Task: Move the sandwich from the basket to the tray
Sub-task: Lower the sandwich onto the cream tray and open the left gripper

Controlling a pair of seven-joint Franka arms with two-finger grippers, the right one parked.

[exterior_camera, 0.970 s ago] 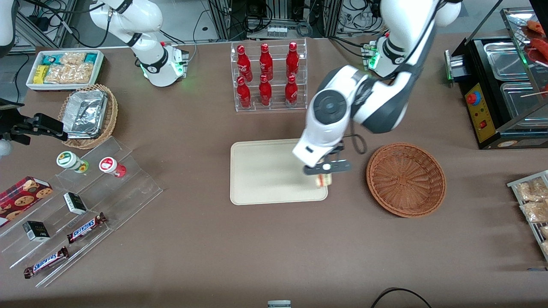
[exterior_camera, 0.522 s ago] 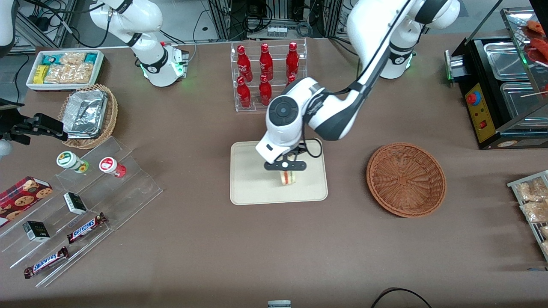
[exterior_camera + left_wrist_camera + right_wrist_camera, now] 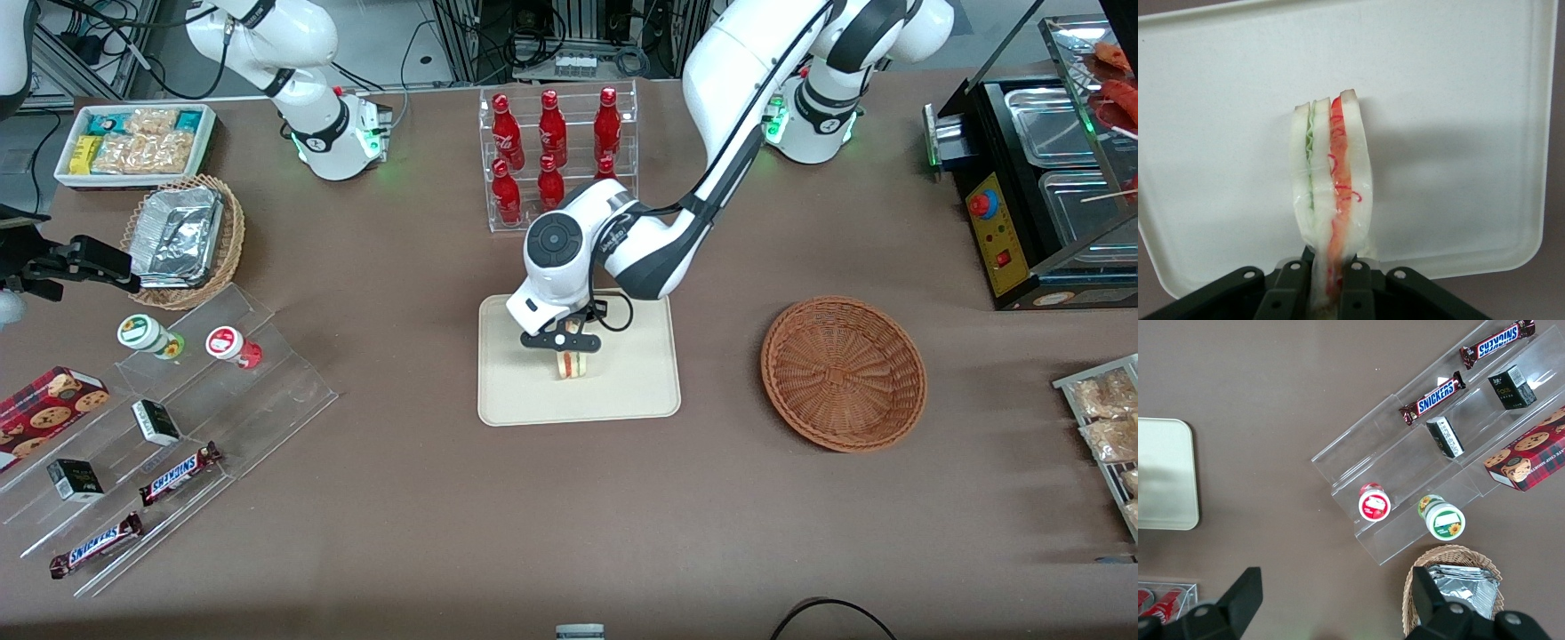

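Left gripper (image 3: 569,351) over the middle of the tray (image 3: 507,391), fingers (image 3: 1355,283) clamped on the sandwich (image 3: 1331,200), wedge held on edge between them above the tray's surface, basket (image 3: 843,373) well apart toward the working arm's end of the tabletop

- Big table (image 3: 400,516) covered in a plain brown cloth, takes up pretty much the whole scene.
- Grey floor (image 3: 400,36) past its edge, with metal racks (image 3: 569,36) and loads of black cables (image 3: 756,27).
- Lighting's even, soft shadows.
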